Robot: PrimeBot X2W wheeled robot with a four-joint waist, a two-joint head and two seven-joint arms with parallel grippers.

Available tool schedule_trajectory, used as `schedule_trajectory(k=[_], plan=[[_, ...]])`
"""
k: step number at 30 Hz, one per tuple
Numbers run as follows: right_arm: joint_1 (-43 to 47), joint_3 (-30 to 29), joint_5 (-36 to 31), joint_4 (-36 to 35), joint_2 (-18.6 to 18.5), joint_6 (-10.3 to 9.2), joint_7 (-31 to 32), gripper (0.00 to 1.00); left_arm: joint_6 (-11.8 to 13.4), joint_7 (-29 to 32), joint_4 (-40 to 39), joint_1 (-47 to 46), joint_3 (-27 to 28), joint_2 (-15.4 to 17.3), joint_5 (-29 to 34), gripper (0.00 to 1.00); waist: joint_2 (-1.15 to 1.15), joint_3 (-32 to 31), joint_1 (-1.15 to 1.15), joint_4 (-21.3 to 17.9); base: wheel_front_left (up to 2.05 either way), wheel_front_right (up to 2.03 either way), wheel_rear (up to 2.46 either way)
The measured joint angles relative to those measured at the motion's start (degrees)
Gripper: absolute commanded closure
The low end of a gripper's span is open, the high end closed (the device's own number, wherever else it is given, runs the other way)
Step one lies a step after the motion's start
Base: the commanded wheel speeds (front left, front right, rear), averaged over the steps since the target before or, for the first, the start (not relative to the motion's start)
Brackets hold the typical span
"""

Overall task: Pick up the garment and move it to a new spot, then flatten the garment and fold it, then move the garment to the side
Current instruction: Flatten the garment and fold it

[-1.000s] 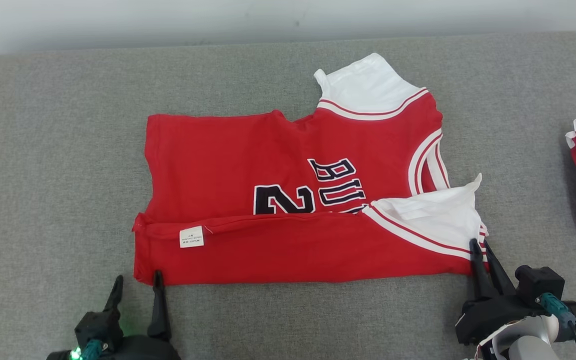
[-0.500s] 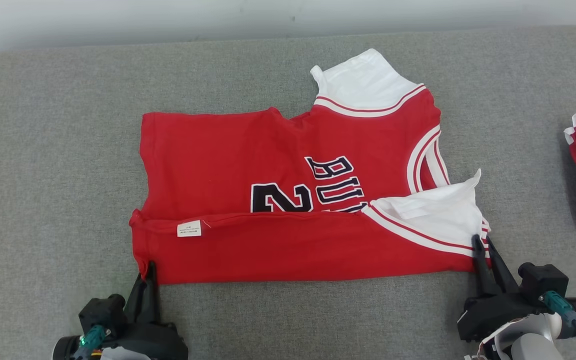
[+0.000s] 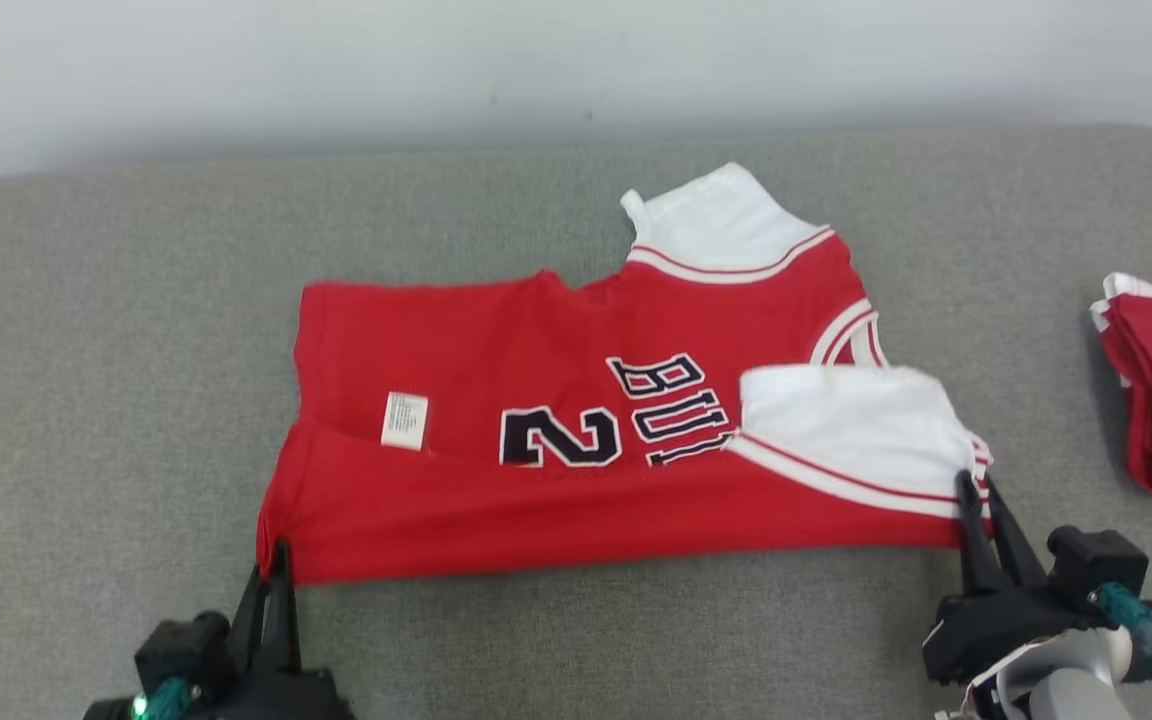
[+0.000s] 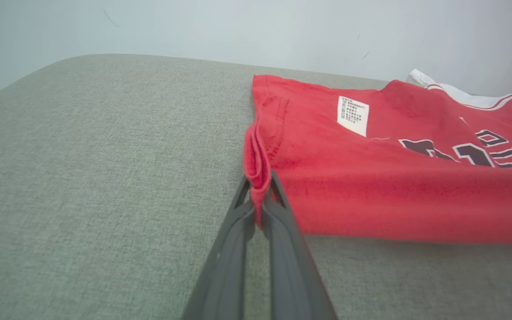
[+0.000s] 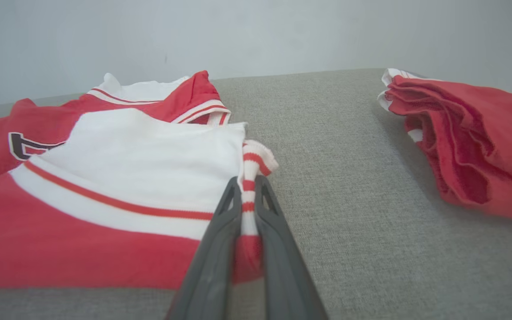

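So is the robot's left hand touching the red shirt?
Touching. In the left wrist view the left hand is shut on the corner of the red shirt, with a fold of cloth squeezed in its grip.

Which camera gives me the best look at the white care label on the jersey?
The left wrist view: the care label is large there, flat on the red jersey, its printed lines visible though unreadable. The head view shows it small, left of the number 2. The right wrist view faces the jersey's white shoulder end.
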Motion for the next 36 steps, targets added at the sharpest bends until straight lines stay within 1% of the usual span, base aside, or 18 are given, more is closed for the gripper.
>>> schedule_trajectory(k=[4,13,18,23,24,25,26,27,32,36], plan=[[2.02,0.79,0.03,1.49,0.12,0.01,0.01,1.00,0.19,0.00,0.88,3.20,0.66,-0.01,-0.02,1.00,0.00,-2.79,0.00,-0.13,0.00,0.00,0.00],[10.70,1.13,0.29,3.35,1.24,0.01,0.01,1.00,1.04,0.00,1.93,12.26,1.67,-0.11,-1.57,1.00,-0.01,-8.64,-0.02,-0.57,0.00,0.00,0.00],[14.20,1.58,0.29,3.55,1.22,0.01,0.02,1.00,1.44,0.00,2.40,15.97,2.00,-0.19,-1.85,1.00,-0.01,-10.02,-0.02,-0.65,0.00,0.00,0.00],[15.52,1.41,0.43,3.32,1.01,0.01,0.02,1.00,1.42,0.00,3.14,17.13,1.53,-0.22,-2.15,1.00,-0.01,-9.83,-0.02,-0.34,0.00,0.00,0.00],[15.45,1.26,0.44,3.28,1.03,0.01,0.02,1.00,1.44,0.00,3.20,17.17,1.35,-0.21,-2.18,0.93,-0.01,-9.75,-0.02,-0.30,0.00,0.00,0.00],[15.36,1.11,0.43,3.31,1.09,0.01,0.02,0.60,1.45,0.00,3.21,17.13,1.18,-0.20,-2.26,0.41,-0.01,-9.62,-0.02,-0.24,0.00,0.00,0.00],[15.23,0.81,0.43,3.42,1.15,0.01,0.02,0.12,1.55,0.00,3.21,17.03,0.97,-0.19,-2.24,0.00,-0.01,-9.45,-0.02,-0.17,0.00,0.00,0.00],[14.92,0.36,0.44,3.50,1.24,0.01,0.02,0.00,1.70,0.00,3.22,16.80,0.77,-0.19,-2.23,0.00,-0.01,-9.22,-0.02,-0.10,0.00,0.00,0.00],[11.01,-1.43,-0.70,1.25,0.82,-0.05,0.00,0.00,2.11,0.00,1.12,13.63,0.85,0.08,-1.44,0.00,-0.01,-7.59,-0.01,0.42,0.00,0.00,0.00],[6.98,-1.19,-1.37,0.00,0.92,-0.05,0.00,0.00,1.77,0.00,-0.82,10.40,1.58,0.09,0.16,0.00,-0.01,-5.87,-0.01,0.75,0.00,0.00,0.00]])
